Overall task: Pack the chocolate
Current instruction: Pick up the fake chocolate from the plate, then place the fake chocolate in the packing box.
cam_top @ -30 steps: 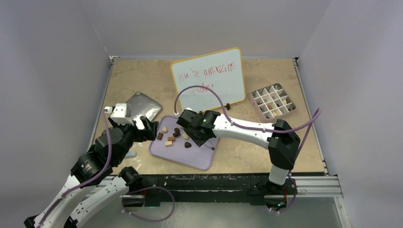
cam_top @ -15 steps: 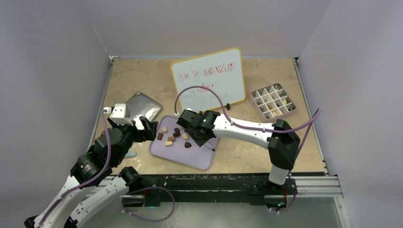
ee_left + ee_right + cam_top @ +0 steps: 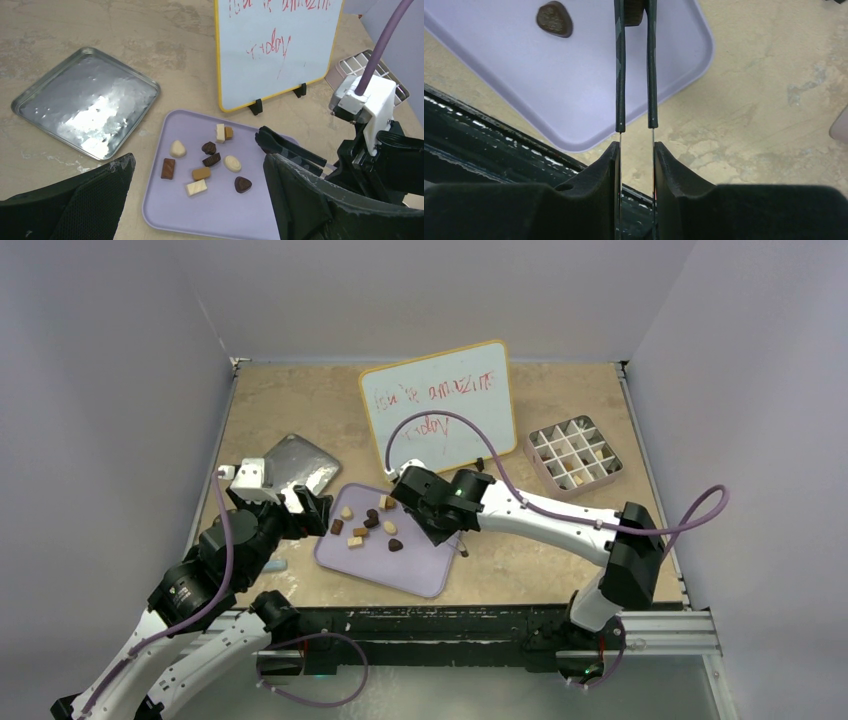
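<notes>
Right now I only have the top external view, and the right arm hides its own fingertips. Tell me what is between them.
Observer: A dark brown piece sits clamped between the fingers of the right gripper, filling the gap.
Operator: Now report the other arm.
Observer: The left gripper is wide open and holds nothing; it looks down on the lavender tray.
Operator: Say what else the right wrist camera sees.
Observer: One dark heart-shaped piece, loose on the tray.
</notes>
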`<state>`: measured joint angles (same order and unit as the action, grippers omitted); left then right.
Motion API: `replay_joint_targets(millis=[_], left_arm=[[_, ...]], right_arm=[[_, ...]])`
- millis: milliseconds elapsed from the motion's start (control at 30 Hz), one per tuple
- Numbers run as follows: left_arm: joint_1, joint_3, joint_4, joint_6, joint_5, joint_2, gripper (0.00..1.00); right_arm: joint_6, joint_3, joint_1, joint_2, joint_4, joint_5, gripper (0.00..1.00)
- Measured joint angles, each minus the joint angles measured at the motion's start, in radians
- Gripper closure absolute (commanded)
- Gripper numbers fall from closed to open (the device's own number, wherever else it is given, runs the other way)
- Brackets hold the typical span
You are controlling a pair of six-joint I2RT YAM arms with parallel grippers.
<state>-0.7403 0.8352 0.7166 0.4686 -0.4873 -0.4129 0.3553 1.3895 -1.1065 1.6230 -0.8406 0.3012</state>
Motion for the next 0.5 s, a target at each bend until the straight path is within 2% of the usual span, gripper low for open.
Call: replay_joint_targets(millis=[200, 500], left_arm=[[0.0, 0.0, 0.0, 0.0, 0.0, 0.0, 0.0], [0.0, 0.0, 0.0, -0.001, 0.005, -0.005, 0.0]], right_arm=[[0.0, 0.0, 0.094, -0.021, -0.05, 0.047, 0.89], [-0.009, -0.009, 0.402, -0.132, -0.089, 0.147, 0.89]])
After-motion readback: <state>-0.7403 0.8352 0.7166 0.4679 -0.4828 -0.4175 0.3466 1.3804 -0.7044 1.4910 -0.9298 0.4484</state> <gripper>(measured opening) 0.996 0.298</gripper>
